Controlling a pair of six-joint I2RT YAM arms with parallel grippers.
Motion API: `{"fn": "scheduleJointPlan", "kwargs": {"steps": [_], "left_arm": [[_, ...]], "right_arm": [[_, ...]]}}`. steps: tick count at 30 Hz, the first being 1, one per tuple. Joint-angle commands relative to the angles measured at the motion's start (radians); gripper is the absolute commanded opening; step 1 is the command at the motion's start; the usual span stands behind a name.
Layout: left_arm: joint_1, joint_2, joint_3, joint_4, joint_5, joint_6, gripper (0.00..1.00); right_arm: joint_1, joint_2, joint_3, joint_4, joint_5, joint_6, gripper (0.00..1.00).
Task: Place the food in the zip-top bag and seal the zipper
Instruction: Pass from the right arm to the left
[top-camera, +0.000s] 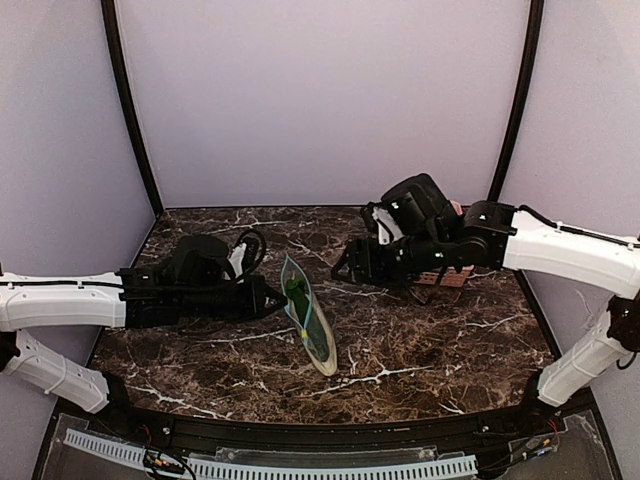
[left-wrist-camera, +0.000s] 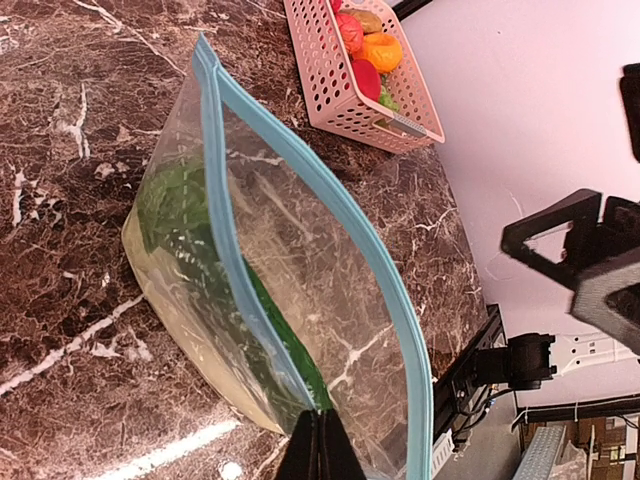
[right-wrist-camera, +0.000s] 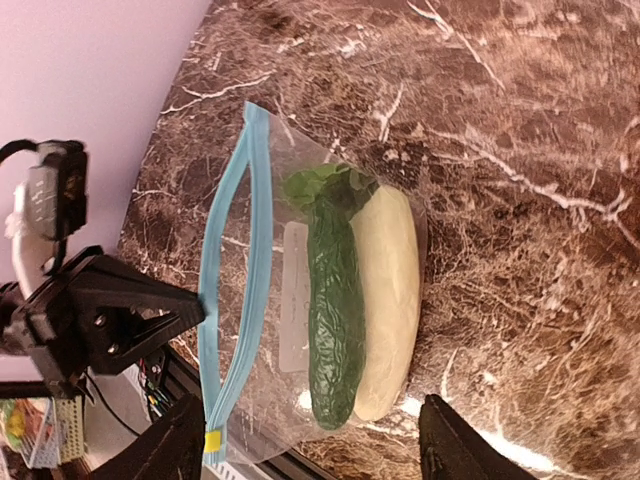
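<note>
As seen from the top external camera, the zip-top bag (top-camera: 310, 325) is stood on edge on the dark marbled bench (top-camera: 430, 350), between the two arms, with green showing through its wall. The left gripper (top-camera: 272, 298) is pressed to its upper edge. The right gripper (top-camera: 345, 268) is held near it on the other side, not touching.

From the left wrist, the jaws are seen shut tight on one lip of the zipper (left-wrist-camera: 330, 200). Its two teal strips are parted, so the mouth is gaping. The film is thin, clear and crinkly. It is judged to be light, limp and slippery, and best taken by the stiffer teal strip rather than by the wall. A pink basket (left-wrist-camera: 345, 75) of toy food is seen behind.

From the right wrist, the jaws are spread wide with nothing held between them. A slim dark-green cucumber (right-wrist-camera: 335, 310), a pale gourd (right-wrist-camera: 388, 290) and a leafy green (right-wrist-camera: 320, 185) are lying inside the bag, beside a whitish label (right-wrist-camera: 294, 300). The load is judged to be light but loose, and likely to slide if the bag is tipped. A small yellow tab (right-wrist-camera: 212, 440) is seen at the zipper's near end, a likely place to pinch for closing.
</note>
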Motion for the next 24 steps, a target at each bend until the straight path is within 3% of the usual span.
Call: {"fn": "scheduleJointPlan", "kwargs": {"steps": [1, 4, 13, 24], "left_arm": [[-0.001, -0.011, -0.012, -0.022, -0.020, 0.022, 0.01], [-0.002, -0.012, -0.013, -0.016, -0.021, 0.024, 0.01], [0.011, -0.017, 0.006, -0.005, 0.001, 0.058, 0.01], [0.031, -0.020, 0.066, -0.011, 0.066, 0.154, 0.01]], "right_arm": [[-0.003, -0.110, -0.015, 0.003, 0.066, -0.074, 0.77], [-0.029, -0.159, -0.019, -0.059, 0.115, -0.101, 0.82], [-0.209, -0.188, -0.045, -0.247, 0.152, -0.171, 0.82], [-0.516, -0.117, -0.098, -0.217, 0.067, -0.309, 0.86]]}}
